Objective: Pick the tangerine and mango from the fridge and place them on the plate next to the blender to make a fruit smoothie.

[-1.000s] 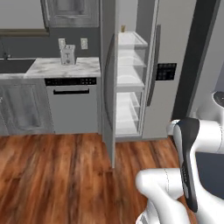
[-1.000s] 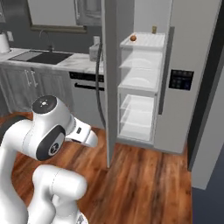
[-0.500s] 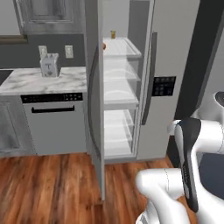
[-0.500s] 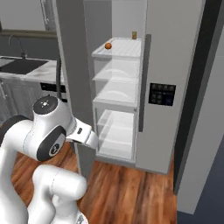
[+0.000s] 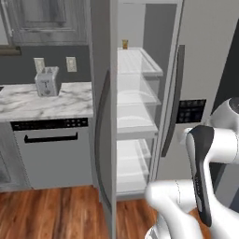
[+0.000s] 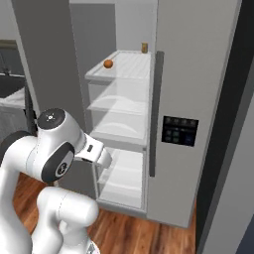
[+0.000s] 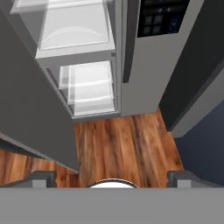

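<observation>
The fridge [image 6: 198, 74] stands with its left door [image 5: 103, 93] swung open, white shelves showing inside. The tangerine [image 6: 108, 63] sits on the top glass shelf [image 6: 126, 67], near its left front corner. The mango, the plate and the blender are out of view. In the hand view my gripper [image 7: 113, 178] is open with nothing between its fingertips [image 7: 43, 177]. It looks down at the wooden floor in front of the fridge [image 7: 144, 65], well below the tangerine's shelf.
A small yellow-orange jar [image 6: 144, 47] stands at the back of the top shelf, also the jar [image 5: 124, 44]. Left of the fridge a silver toaster [image 5: 46, 81] sits on a marble counter [image 5: 28, 100] over a dishwasher [image 5: 51, 149]. The open door's edge juts toward me.
The whole picture has shifted: the base has driven closer to the fridge, which now looks larger and more central. The arm holds the same pose.
</observation>
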Available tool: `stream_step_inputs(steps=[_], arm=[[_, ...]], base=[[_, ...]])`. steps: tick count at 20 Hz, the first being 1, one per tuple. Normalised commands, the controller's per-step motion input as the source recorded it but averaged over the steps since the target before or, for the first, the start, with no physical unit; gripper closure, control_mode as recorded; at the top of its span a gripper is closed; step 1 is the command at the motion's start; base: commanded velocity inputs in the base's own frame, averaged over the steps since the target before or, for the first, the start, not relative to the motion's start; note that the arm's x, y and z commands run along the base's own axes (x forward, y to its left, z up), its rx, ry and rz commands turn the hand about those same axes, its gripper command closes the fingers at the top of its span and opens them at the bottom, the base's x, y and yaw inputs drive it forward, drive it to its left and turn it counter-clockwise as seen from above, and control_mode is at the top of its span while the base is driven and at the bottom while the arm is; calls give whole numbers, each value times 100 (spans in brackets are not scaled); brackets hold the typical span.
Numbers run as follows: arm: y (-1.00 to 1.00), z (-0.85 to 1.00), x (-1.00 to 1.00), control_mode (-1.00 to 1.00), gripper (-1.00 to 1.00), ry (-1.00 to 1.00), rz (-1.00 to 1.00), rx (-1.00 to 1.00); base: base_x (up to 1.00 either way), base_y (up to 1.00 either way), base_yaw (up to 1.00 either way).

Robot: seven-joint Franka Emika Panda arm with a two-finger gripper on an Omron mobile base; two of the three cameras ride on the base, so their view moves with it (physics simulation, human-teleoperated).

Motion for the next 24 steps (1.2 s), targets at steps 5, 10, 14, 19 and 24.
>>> stream_step_inputs(steps=[5, 10, 14, 19, 24], arm=[[0, 0, 0, 100, -100, 0, 0, 0], [0, 0, 0, 100, -100, 0, 0, 0], [0, 0, 0, 100, -100, 0, 0, 0], [0, 0, 0, 100, -100, 0, 0, 0], [0, 0, 0, 100, -100, 0, 0, 0]], base=[[74, -4, 0], [32, 0, 0], [42, 0, 0], [6, -81, 0], [-3, -22, 0]])
